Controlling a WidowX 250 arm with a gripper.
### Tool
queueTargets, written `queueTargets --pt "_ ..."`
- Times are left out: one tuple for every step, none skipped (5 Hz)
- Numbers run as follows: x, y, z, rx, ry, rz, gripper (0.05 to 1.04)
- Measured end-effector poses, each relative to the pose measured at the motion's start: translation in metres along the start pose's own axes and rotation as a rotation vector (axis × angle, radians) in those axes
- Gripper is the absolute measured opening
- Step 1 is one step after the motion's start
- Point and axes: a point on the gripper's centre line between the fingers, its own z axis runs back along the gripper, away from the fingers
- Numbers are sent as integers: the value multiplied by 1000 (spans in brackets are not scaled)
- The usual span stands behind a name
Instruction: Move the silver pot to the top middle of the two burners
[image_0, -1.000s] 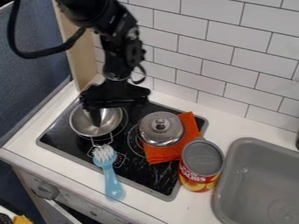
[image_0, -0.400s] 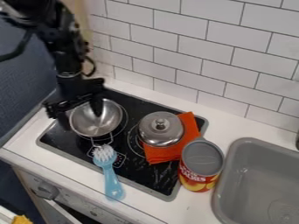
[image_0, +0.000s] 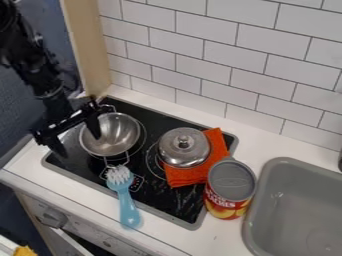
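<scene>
Leftward across the silver pot (image_0: 120, 136), which sits on the left burner (image_0: 143, 144), shifts my claw (image_0: 77, 139), its fingers spread wide. The pot's handles line up from wall to counter front; its centre lies just right of my claw, so I judge a rightward approach comes next.

"Where's the gripper (image_0: 75, 136)?"
"At the silver pot's (image_0: 121, 136) left side, fingers spread."
"Around the pot?"
"Blue brush (image_0: 127, 202) just below it; knobbed lid (image_0: 182, 152) and orange cloth (image_0: 190, 176) to its right, can (image_0: 230, 186) farther right."
</scene>
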Motion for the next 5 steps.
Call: queueTargets --pt "5 2 -6 -20 11 35 1000" --pt "6 2 -14 -27 23 82 1000" --pt "7 5 -28 -16 32 98 1000" --pt "10 5 -29 -18 22 106 941" --pt "11 9 -30 -23 20 120 644"
